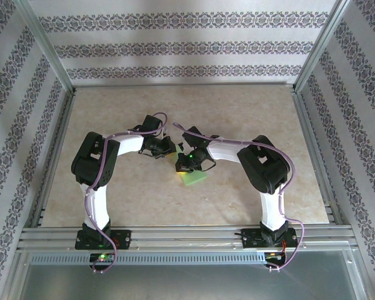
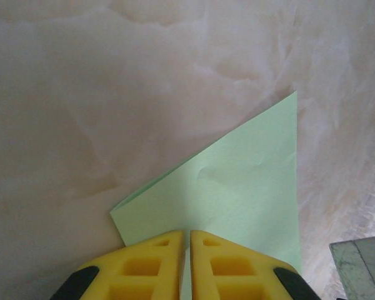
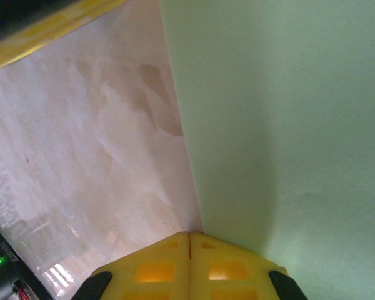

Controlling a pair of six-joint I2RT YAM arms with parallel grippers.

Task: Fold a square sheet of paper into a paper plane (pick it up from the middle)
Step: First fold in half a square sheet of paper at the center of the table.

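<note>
Left gripper point(image 2: 187, 235) clamping green paper point(image 2: 244, 181), right gripper point(image 3: 189, 235) closed at its edge

the paper point(image 1: 195, 177) lies mid-bench point(image 1: 237, 112) between both arms; left fingers point(image 2: 144, 269) at its far end, right fingers point(image 3: 156, 269) nearer.

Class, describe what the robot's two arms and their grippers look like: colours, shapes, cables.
Both the left arm and right arm have white links, bulky black joint housings and black bases, with a lilac cable looping along each. The left gripper and right gripper have chunky yellow fingers with rectangular recesses, black behind.
</note>
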